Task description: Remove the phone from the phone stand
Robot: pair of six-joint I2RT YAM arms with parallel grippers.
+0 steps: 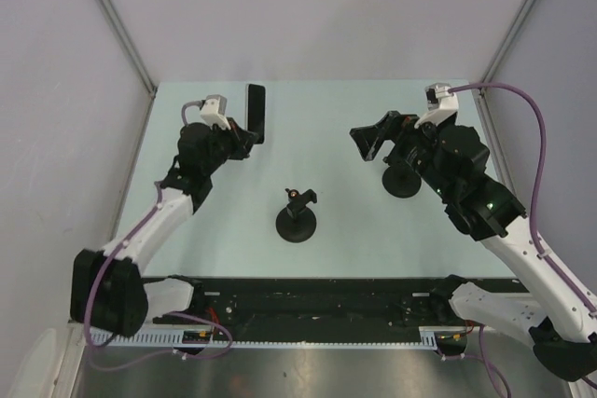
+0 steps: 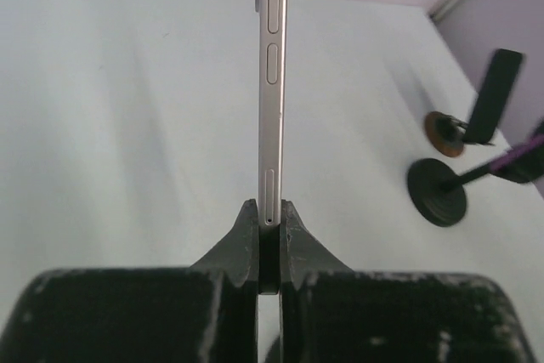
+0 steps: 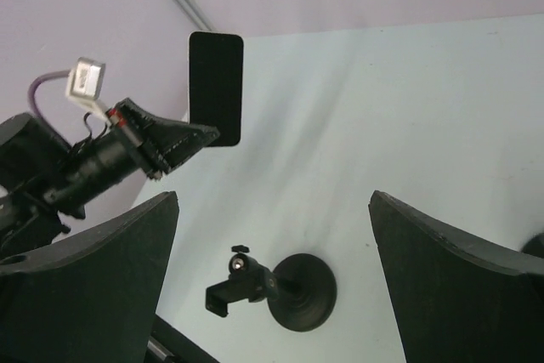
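The phone stand (image 1: 297, 221) sits on its round black base near the middle of the pale counter (image 1: 224, 230), and its small clamp head holds nothing. The phone (image 1: 256, 112) is off the stand, well apart from it, to its left and toward the far side of the counter. The left gripper (image 2: 269, 244) holds it there: the jaws are clamped tight on one short end of the phone, so the left wrist view shows the thin metal edge with its side buttons running straight up from the grip. The right wrist view shows the phone's dark face. The phone does not touch the counter.

The right gripper (image 1: 368, 142) hangs to the right of the stand and a little farther back, with its jaws spread wide and nothing between them. In its own wrist view, the phone stand lies below on the counter between the two dark fingers (image 3: 93, 278). A second stand (image 1: 401, 182), also black with a round base, is to the right of the phone stand, close under the right arm.
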